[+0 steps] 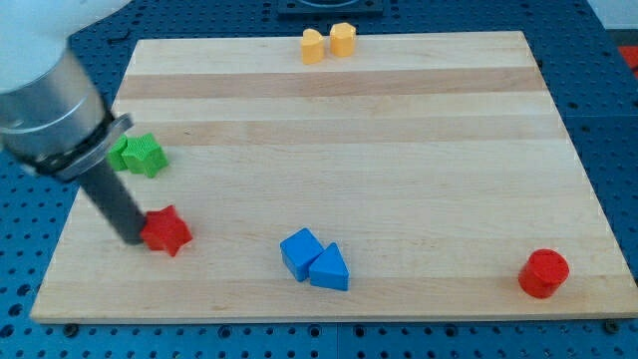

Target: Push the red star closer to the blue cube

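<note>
Wooden board (399, 120): my tip (135, 239) touches red star (165, 231), no jaws visible

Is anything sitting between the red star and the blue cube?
No. In the camera view, only bare wooden board lies between the red star and the blue cube.

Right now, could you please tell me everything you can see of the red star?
The red star is a small, solid-looking red block with stubby points, matte like plastic, lying flat on the wooden board near the view's lower left. My tip sits against its left side, apparently touching it. No other block touches it: the green star lies above it, and the blue cube sits well to its right.
</note>
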Available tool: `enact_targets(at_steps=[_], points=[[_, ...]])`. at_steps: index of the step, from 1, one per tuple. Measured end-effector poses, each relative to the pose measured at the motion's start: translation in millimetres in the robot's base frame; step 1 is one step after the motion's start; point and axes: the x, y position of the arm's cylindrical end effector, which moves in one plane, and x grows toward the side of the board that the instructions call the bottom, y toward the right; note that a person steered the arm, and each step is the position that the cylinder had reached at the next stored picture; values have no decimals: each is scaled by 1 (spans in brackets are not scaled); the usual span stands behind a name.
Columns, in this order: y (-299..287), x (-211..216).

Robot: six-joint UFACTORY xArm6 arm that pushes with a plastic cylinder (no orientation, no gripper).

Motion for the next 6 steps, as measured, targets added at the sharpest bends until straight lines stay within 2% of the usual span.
enact_targets(at_steps=[1, 2, 3, 5, 6], points=[[46, -32], [61, -48], [37, -48], [6, -15], [27, -6]])
